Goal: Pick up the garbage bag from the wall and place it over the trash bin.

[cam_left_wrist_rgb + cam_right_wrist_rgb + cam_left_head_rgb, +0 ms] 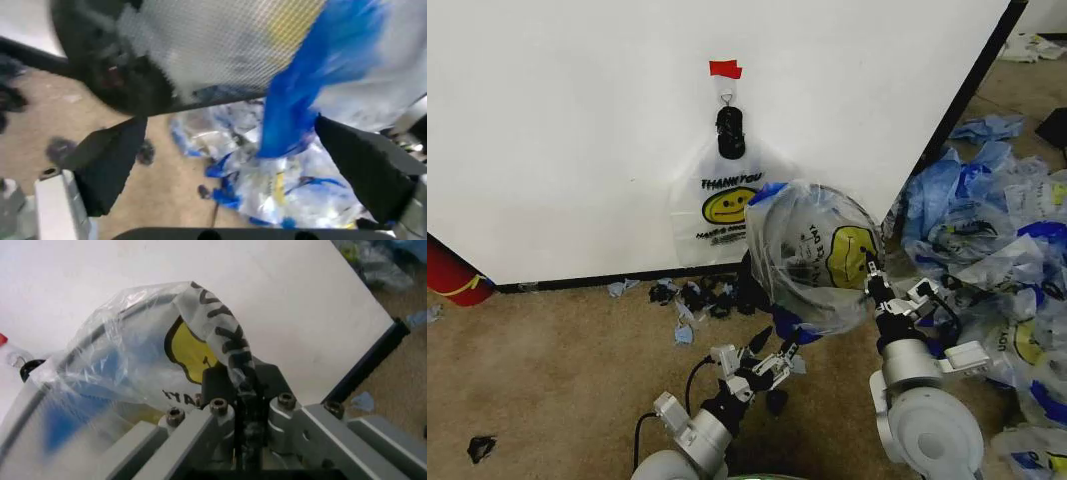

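We see the garbage bag [817, 245] draped over the trash bin [759, 262], which stands on the carpet just in front of the wall [577, 120]. Our right gripper [871, 272] is pinched on the bag's edge at the bin's right rim — fingers pressed together on the plastic. Our left gripper [774, 357] hangs spread below the bin, a blue handle [300, 100] dangling between its fingers — another bag [719, 205] hangs on the wall's hook [726, 95].

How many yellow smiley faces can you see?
3 clear ones: on the bag hanging on the wall, on the garbage bag over the trash bin, and in the pile at right. More may hide there.
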